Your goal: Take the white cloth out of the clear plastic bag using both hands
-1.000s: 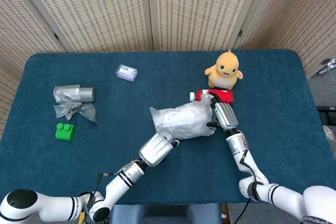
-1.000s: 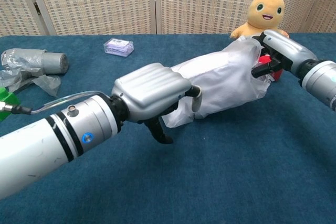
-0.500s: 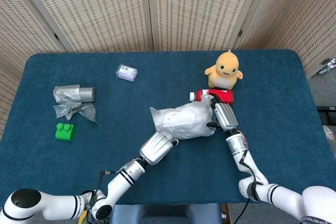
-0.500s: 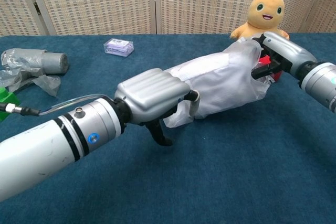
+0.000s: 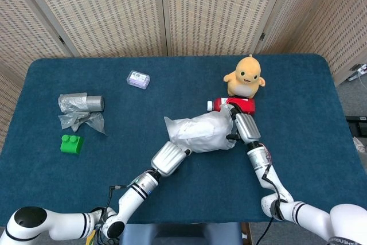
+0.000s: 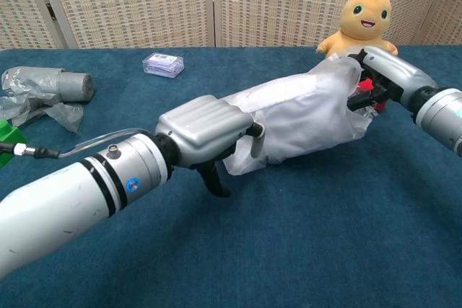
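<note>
Fingers of the left hand (image 6: 206, 133) hide behind its shell, grip unclear; right hand (image 6: 381, 77) pinches the clear plastic bag (image 6: 303, 117), white cloth (image 6: 285, 102) inside.

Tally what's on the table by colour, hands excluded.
White or clear: 1, the bagged cloth
Grey: 2, roll and crumpled wrap
Green: 1, block
Purple: 1, small box
Yellow: 1, plush toy
Red: 1, item by the toy
Total: 7
</note>
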Action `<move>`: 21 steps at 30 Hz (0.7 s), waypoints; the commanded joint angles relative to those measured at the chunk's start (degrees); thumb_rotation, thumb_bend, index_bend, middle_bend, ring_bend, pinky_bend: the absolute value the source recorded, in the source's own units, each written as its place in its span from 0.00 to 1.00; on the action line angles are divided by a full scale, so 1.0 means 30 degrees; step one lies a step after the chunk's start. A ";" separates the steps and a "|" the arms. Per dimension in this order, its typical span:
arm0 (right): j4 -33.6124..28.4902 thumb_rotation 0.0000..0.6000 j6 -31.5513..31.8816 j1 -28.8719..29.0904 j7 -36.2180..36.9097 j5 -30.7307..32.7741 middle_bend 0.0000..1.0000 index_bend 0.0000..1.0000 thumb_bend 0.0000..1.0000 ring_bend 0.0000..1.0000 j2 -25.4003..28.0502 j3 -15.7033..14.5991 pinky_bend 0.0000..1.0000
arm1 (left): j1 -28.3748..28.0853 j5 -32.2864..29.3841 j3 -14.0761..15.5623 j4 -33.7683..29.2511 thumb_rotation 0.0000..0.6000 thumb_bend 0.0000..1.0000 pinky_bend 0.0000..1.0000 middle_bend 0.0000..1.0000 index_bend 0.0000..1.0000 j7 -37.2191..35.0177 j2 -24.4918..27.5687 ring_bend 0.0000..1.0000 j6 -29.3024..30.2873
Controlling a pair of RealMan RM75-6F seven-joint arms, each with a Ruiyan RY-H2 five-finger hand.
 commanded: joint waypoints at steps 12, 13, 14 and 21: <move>-0.0005 1.00 -0.0016 -0.0060 0.0079 -0.0021 0.21 0.78 0.53 0.08 0.0017 -0.0012 0.31 | -0.0129 -0.0189 -0.0194 0.0800 1.00 0.00 0.88 0.94 0.46 -0.0241 -0.0491 0.75 0.0397; 0.0002 1.00 -0.0022 -0.0065 0.0088 -0.0020 0.21 0.78 0.53 0.08 0.0015 -0.0016 0.31 | -0.0136 -0.0205 -0.0188 0.0824 1.00 0.00 0.88 0.94 0.46 -0.0248 -0.0501 0.75 0.0392; 0.0009 1.00 -0.0029 -0.0066 0.0105 -0.0020 0.21 0.78 0.53 0.08 0.0008 -0.0014 0.31 | -0.0145 -0.0231 -0.0188 0.0861 1.00 0.00 0.88 0.94 0.46 -0.0263 -0.0522 0.75 0.0393; 0.0069 1.00 -0.0054 -0.0092 0.0180 -0.0033 0.21 0.78 0.53 0.08 -0.0030 -0.0037 0.31 | -0.0233 -0.0278 -0.0265 0.1395 1.00 0.00 0.89 0.95 0.49 -0.0396 -0.0914 0.76 0.0532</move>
